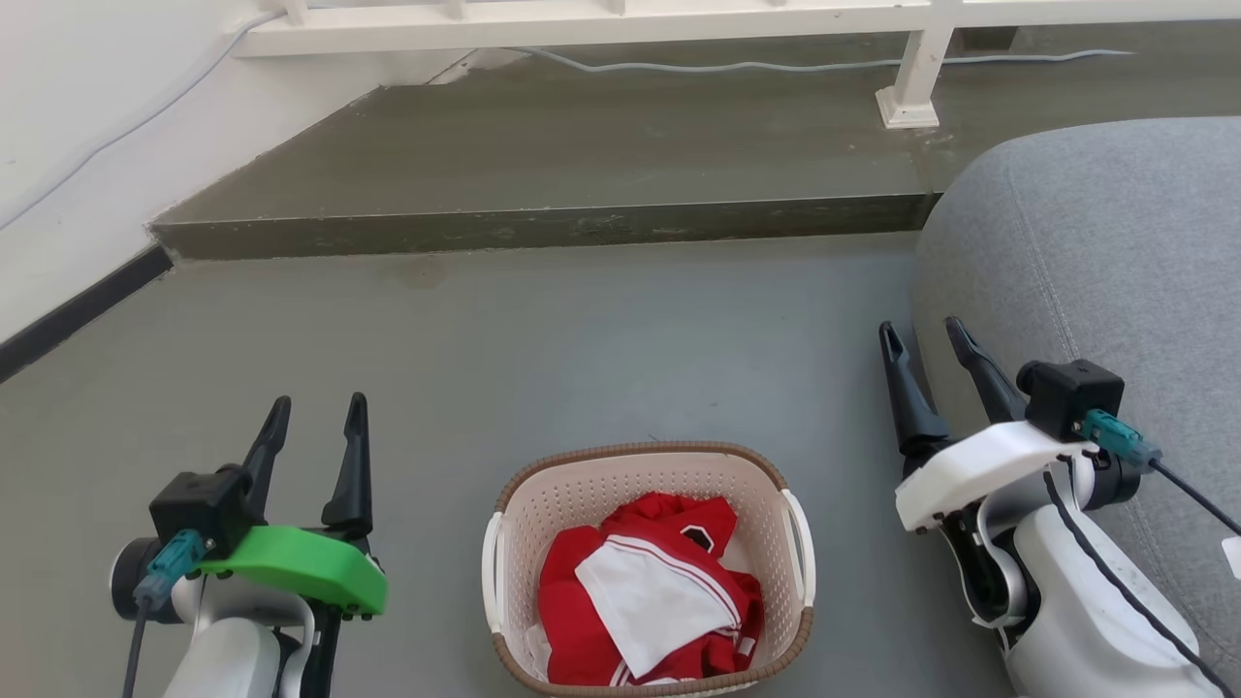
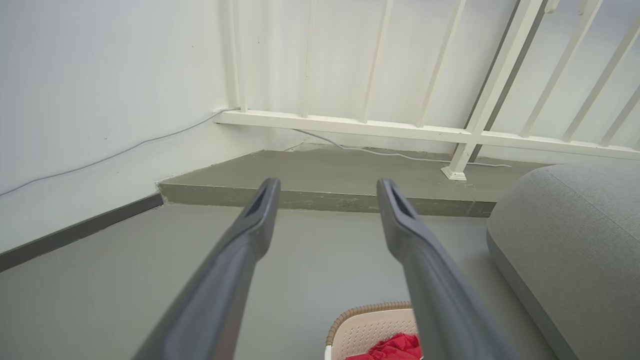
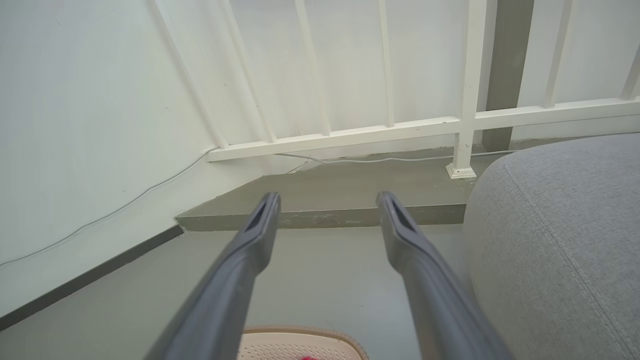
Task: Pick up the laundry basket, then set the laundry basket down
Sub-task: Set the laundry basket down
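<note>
The laundry basket (image 1: 562,494) is cream plastic with perforated walls, a brown woven-look rim and white side handles. It stands on the grey floor at the bottom middle, with red and white clothes (image 1: 650,591) inside. A corner of the basket (image 2: 367,327) shows low in the left wrist view, and its rim (image 3: 300,342) shows at the bottom of the right wrist view. My left gripper (image 1: 315,412) hangs open to the basket's left. My right gripper (image 1: 926,334) hangs open to its right. Neither touches the basket.
A grey upholstered cushion (image 1: 1105,252) bulges in on the right, close beside my right gripper. A raised floor step (image 1: 543,228) crosses ahead, with a white railing (image 1: 911,78) and a loose cable (image 1: 737,66) on it. A white wall (image 1: 68,165) with a dark skirting runs along the left.
</note>
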